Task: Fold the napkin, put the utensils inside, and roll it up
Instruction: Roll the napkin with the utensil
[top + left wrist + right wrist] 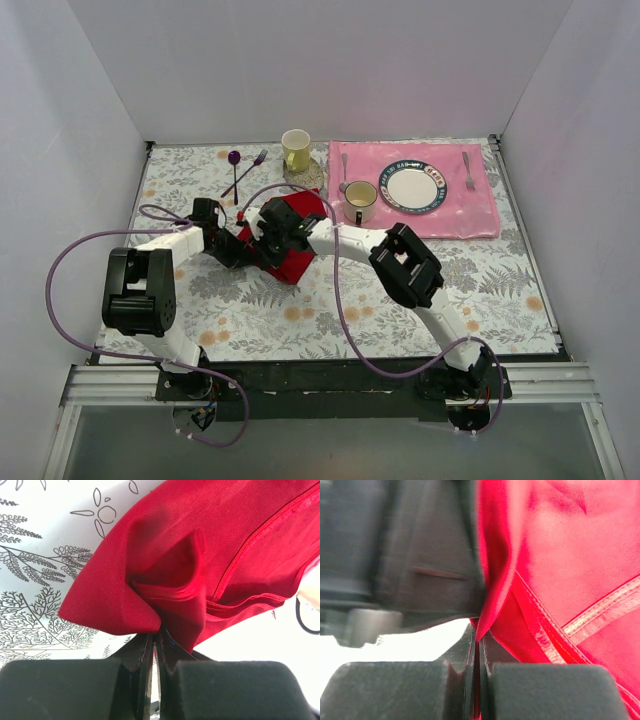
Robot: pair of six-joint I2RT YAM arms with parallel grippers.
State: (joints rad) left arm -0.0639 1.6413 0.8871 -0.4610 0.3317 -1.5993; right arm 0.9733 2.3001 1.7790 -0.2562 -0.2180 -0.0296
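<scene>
Folding under way: the red napkin [240,540] is held by both claws at once. The left gripper [154,637] is pinched on a bunched fold rising just above its tips, the right gripper [479,636] on a stitched hem. The soft, finely woven cloth is judged partly folded. No utensil is seen inside, and rolling is not yet done.

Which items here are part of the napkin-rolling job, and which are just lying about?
In the job: napkin, pinched by the left gripper and right gripper; purple spoon and fork, still to go inside. No utensil shows at the napkin.

Lying about: yellow mug, cup, plate, placemat, silver fork.
</scene>
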